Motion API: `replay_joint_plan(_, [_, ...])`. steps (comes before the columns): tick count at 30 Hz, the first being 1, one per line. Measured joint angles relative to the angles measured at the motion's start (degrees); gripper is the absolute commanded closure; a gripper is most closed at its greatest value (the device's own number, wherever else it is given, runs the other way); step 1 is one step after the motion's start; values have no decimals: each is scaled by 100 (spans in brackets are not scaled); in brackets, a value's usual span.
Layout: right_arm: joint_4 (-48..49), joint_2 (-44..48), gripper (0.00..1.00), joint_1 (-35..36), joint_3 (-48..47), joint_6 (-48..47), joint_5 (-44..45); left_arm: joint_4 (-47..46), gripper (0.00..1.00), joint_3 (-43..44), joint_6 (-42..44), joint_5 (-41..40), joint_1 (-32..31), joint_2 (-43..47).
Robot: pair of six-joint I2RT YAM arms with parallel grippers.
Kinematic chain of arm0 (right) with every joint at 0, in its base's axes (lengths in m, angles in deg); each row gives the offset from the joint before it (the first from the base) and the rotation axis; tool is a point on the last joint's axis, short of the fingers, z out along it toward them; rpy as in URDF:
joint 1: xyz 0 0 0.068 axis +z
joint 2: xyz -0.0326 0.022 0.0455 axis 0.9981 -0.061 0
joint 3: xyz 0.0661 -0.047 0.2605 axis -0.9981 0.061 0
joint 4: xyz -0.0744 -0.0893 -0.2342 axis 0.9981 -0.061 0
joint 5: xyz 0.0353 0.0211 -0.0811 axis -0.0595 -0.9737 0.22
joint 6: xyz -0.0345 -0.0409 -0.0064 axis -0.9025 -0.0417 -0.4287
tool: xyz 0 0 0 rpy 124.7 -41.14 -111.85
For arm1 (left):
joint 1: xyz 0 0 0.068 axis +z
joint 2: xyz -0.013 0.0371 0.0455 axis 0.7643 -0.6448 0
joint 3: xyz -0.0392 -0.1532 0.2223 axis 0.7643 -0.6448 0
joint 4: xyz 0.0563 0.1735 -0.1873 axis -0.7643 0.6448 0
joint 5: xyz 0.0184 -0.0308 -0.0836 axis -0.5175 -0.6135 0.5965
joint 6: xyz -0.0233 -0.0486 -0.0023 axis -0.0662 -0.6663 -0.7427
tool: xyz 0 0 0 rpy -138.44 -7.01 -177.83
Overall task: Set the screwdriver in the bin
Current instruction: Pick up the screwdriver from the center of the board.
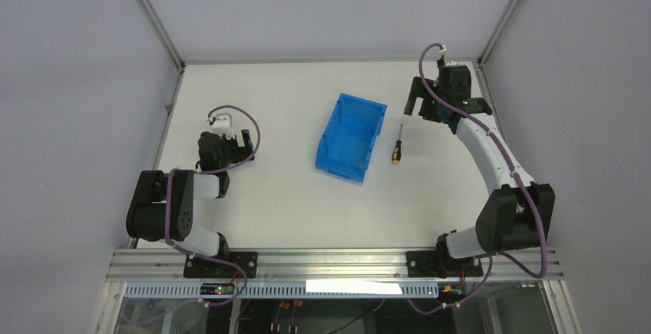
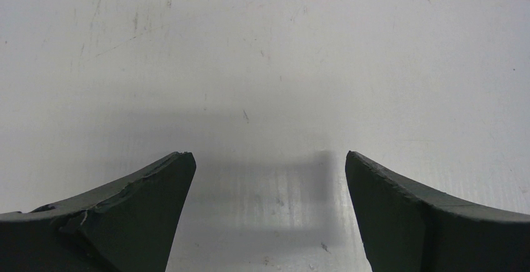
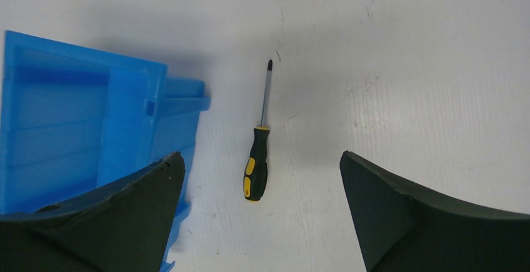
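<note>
The right gripper [image 3: 260, 155] is hanging wide open above the table [image 3: 425, 65], holding nothing. It is probably lining up to straddle the screwdriver [image 3: 262, 129], which is lying flat at the centre of the wrist view, just right of the bin [image 3: 134, 97] and apart from it. Its long axis is running nearly top to bottom of the frame, tip pointing up, handle at the bottom. The left gripper [image 2: 269, 156] is also gaping open and empty, well to the left in the overhead view

bright blue bin [image 1: 350, 137], yellow-and-black screwdriver [image 3: 257, 169] handle, white table [image 1: 276, 196]
</note>
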Motion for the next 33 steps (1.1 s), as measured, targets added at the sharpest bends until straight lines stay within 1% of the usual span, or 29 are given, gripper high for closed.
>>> replay_joint_plan(10, [437,-680,2,278,702,87,264,-2,0,0,-2,0,31,0])
replay_joint_plan(23, [859,-1401,7,546,999,144,522,-2,0,0,-2,0,33,0])
replay_joint_plan(26, [892,-1567,11,595,1071,149,566,-2,0,-2,-2,2,33,0])
replay_joint_plan(29, [883,-1729,20,625,1073,149,584,-2,0,0,-2,2,33,0])
replay_joint_plan(31, [887,-1753,30,625,1069,129,634,-4,0,-2,-2,2,33,0])
replay_joint_plan(33, [883,-1755,43,625,1067,136,638,-4,0,-2,-2,2,33,0])
